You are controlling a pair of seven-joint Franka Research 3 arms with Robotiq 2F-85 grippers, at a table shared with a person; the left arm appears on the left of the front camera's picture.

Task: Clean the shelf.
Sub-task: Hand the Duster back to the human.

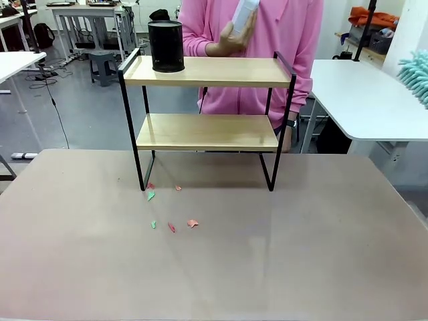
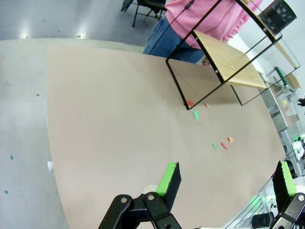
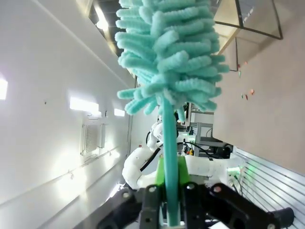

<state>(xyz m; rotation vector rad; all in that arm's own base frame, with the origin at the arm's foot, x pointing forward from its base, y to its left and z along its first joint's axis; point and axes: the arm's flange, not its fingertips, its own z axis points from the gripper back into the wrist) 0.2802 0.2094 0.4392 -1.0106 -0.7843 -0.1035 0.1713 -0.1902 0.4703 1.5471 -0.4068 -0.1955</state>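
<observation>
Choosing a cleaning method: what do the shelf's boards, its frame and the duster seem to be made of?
Boards: light wood or wood-look laminate, matte, faint grain. Frame: thin black metal, probably painted, slim straight rods. Duster: teal chenille-like microfibre, fluffy strands, on a plastic-looking stem.

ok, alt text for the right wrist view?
The right gripper is shut on the thin handle of a teal fluffy duster, whose head rises up the frame. At upper right, the shelf stands on the brown table with coloured scraps nearby.

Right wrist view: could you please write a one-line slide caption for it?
Right gripper shut on the stem of a teal duster, with the shelf beyond.
</observation>
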